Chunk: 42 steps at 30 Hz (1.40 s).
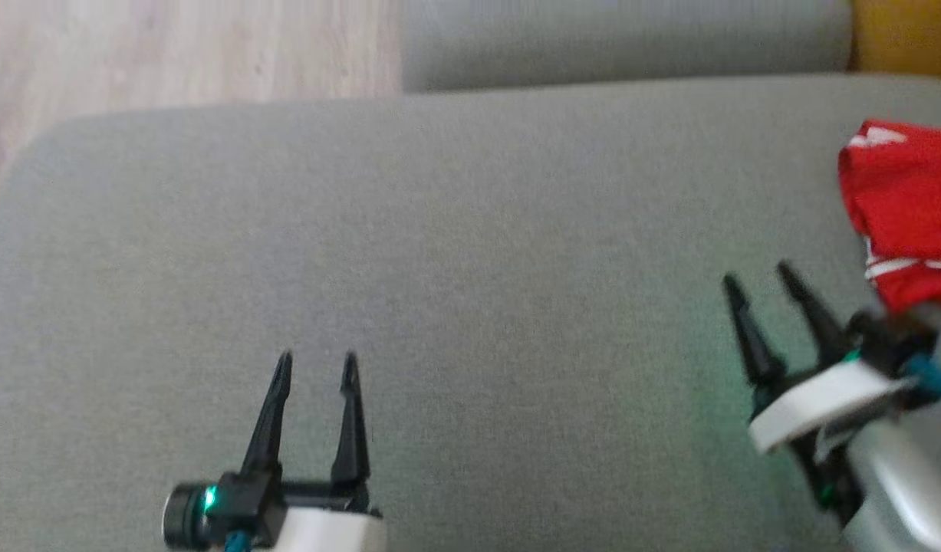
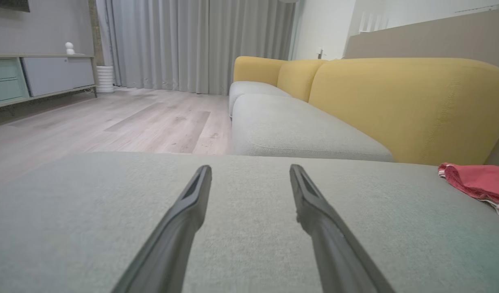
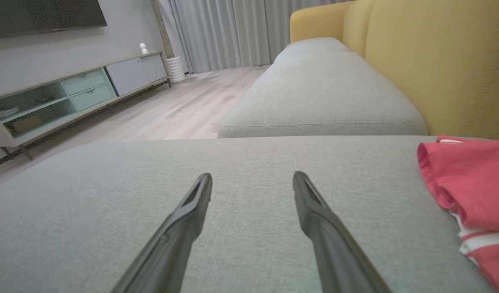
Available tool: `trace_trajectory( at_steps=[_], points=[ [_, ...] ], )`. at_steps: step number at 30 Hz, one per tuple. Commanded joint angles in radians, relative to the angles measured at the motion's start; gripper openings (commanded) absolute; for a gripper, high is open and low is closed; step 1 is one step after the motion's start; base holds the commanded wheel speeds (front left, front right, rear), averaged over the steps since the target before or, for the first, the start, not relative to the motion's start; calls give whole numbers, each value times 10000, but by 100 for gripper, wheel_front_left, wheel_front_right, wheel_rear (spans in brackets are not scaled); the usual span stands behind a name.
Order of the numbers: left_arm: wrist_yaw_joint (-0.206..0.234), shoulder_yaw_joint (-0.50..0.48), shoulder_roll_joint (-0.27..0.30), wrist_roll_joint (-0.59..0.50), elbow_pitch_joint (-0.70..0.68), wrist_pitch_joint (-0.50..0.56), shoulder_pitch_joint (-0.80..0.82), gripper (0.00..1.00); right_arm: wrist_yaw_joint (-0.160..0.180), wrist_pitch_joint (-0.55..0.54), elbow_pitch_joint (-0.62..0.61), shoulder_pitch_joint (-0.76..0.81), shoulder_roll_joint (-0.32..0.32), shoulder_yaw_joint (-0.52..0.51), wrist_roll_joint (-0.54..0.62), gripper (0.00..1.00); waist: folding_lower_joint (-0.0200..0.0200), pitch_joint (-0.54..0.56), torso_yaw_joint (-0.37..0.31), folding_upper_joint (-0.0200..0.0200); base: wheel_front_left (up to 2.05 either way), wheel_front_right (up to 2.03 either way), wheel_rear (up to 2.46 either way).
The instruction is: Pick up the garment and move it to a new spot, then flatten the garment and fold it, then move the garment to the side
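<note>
Cushion: large grey sofa seat; it carried the garment, and both arms were over it.
Garment: red with white stripes, folded over in a low, layered bundle at the cushion's right edge, toward the far right corner; partly cut off by the head view's frame.
Garment, wrist views: low at the right in the left wrist view; larger and closer at the right in the right wrist view.
Left fingers: spread wide with nothing between them, over the near part of the cushion, left of middle, tips toward the far edge; well apart from the garment.
Left fingers, own view: bare grey fabric showed in the gap.
Right fingers: spread wide and empty, near the right edge, tips angled far-left; the garment lay just beside them to the right.
Right fingers, own view: only cushion showed between them.
Contact: right wrist overlapped the garment's near end in the head view; could not tell if it touched.
Backrest: yellow, ran along the right edge behind the garment.
Second seat: grey, beyond the far edge, right part.
Floor: pale wood, beyond the far edge, left part.
Cabinet: low, across the floor.
Curtain: grey.
Sharpness: head view was soft.
</note>
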<state>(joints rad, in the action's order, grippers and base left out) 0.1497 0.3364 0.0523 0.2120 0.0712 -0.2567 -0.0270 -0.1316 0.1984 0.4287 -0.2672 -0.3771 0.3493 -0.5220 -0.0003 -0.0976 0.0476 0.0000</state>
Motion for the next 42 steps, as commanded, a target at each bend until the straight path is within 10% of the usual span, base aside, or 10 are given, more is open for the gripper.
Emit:
trace_trajectory(
  at_steps=[1, 12, 28, 29, 42],
  points=[
    [10, -453, -20, 131, -168, -51, -199, 100, 9, 480, -241, 446, 315, 7, 435, 100, 3, 994, 279, 0, 0, 0, 0],
    [-131, -691, -20, 211, -349, -51, -1260, 100, 9, 631, -2947, 3080, 2625, -2373, 2617, 100, 3, 1937, 409, 0, 0, 0, 0],
    [-527, -1008, -20, -125, -441, -51, -1966, 100, 9, 633, -3440, 4339, 3129, -2701, 3059, 100, 3, 2455, 294, 0, 0, 0, 0],
    [-531, -1012, -20, -133, -441, -51, -1975, 0, 9, 633, -3441, 4361, 3138, -2691, 3051, 0, 3, 2455, 294, 0, 0, 0, 0],
    [-681, -877, 84, 1162, 558, 206, -2345, 0, 1, 264, -2379, 4679, 3145, -2959, 1918, 0, 4, 2343, 231, 0, 0, 0, 0]
  ],
)
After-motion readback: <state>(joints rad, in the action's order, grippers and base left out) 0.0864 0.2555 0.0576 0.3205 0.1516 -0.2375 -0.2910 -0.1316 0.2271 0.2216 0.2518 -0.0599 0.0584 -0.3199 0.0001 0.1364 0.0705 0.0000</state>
